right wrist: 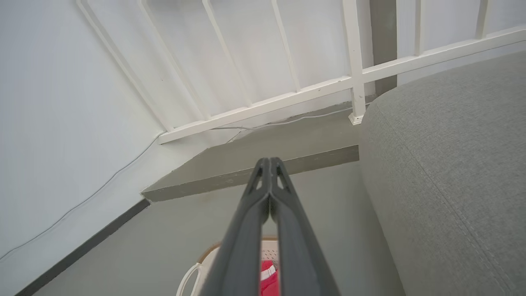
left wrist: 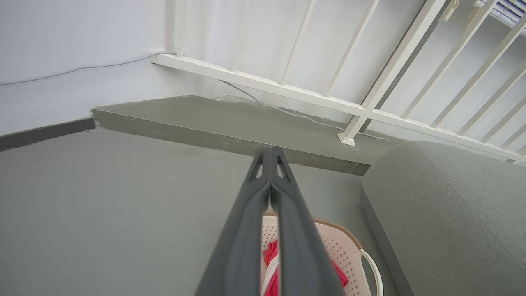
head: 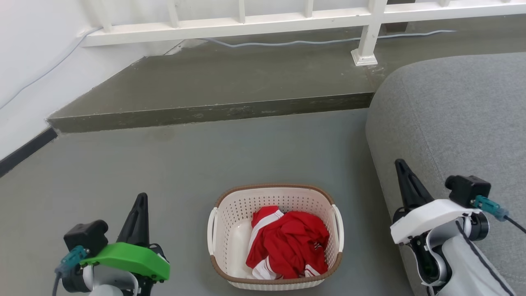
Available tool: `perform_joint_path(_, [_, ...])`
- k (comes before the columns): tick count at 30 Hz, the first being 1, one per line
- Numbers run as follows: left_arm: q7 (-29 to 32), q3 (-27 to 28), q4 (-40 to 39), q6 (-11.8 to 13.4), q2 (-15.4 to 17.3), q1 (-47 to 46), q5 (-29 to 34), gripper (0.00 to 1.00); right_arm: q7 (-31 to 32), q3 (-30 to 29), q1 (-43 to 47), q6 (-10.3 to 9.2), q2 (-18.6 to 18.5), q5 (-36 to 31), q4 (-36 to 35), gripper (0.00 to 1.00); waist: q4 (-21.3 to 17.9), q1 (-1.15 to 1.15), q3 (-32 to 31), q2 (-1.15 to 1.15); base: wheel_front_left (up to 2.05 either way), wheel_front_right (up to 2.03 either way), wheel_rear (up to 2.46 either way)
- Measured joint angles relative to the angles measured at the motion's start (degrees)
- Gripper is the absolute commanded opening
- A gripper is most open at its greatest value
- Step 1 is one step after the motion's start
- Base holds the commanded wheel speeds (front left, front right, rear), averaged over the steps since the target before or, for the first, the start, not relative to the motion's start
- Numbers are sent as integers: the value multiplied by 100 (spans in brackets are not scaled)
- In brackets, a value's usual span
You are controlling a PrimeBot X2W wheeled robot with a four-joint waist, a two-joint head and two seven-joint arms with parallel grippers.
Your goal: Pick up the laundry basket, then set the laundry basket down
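Note:
The laundry basket [head: 230, 242] stands on the grey floor at the bottom middle of the head view: cream-white, perforated, with a brown rim and white side handles, and red-and-white clothes [head: 287, 242] bunched inside. To its left my left gripper [head: 139, 201] is shut with nothing in it and points up. My right gripper [head: 400, 166] is shut and empty to the right of the basket, in front of the sofa. In the left wrist view the shut fingers [left wrist: 269, 154] rise over the basket [left wrist: 341, 246]. The right wrist view has the shut right gripper [right wrist: 269, 162] above the basket's rim [right wrist: 205, 257].
A grey sofa [head: 456, 119] fills the right side, close to the basket. A raised concrete step [head: 213, 111] runs across ahead, with a white railing [head: 254, 20] and a cable behind it. A white wall with a dark skirting [head: 24, 150] bounds the left.

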Motion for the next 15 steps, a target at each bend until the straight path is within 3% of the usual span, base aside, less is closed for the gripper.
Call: perform_joint_path(15, [283, 224, 26, -57, -33, -1, -944, 0, 296, -346, 0, 94, 105, 1017, -26, 0, 16, 0, -20, 0, 0, 0, 0])
